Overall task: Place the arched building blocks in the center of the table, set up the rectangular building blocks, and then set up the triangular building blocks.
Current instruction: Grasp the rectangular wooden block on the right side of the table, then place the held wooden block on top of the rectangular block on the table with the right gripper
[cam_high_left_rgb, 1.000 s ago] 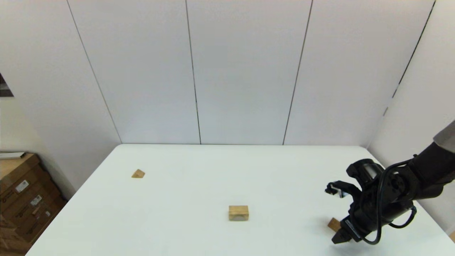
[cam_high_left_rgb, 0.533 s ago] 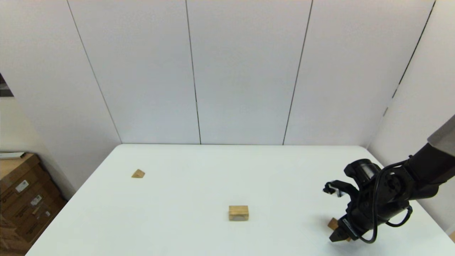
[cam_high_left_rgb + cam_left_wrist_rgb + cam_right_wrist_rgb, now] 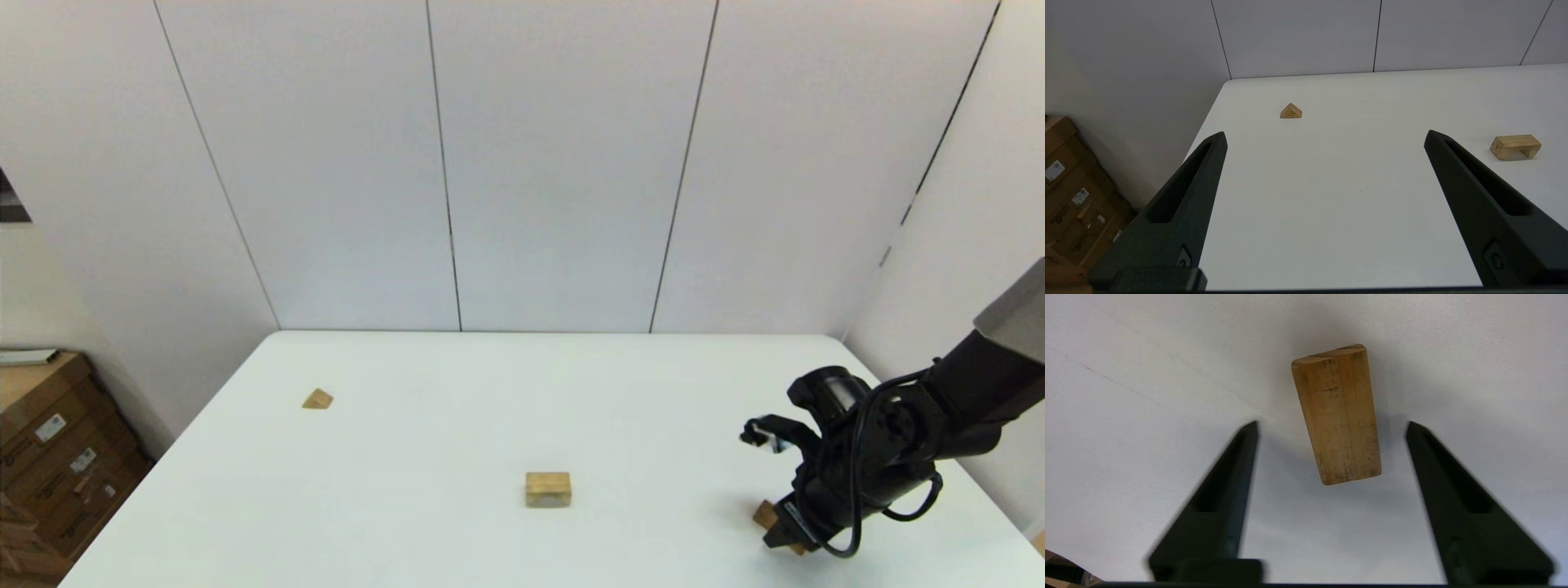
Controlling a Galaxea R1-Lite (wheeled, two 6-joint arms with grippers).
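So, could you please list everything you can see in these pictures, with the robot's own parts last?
arched block: one, light tan, near the middle of the table, standing on its two legs.
rectangular block: one, tan, lying flat near the table's right edge, under the right gripper.
triangular block: one, tan, far left part of the table.
table: one, white, fills the foreground.
cardboard boxes: several, brown, on the floor left of the table.
wall panels: white, behind the table.
right gripper: black, jaws open either side of the rectangular block, not touching it.
left gripper: black, jaws open, parked short of the table's left side.
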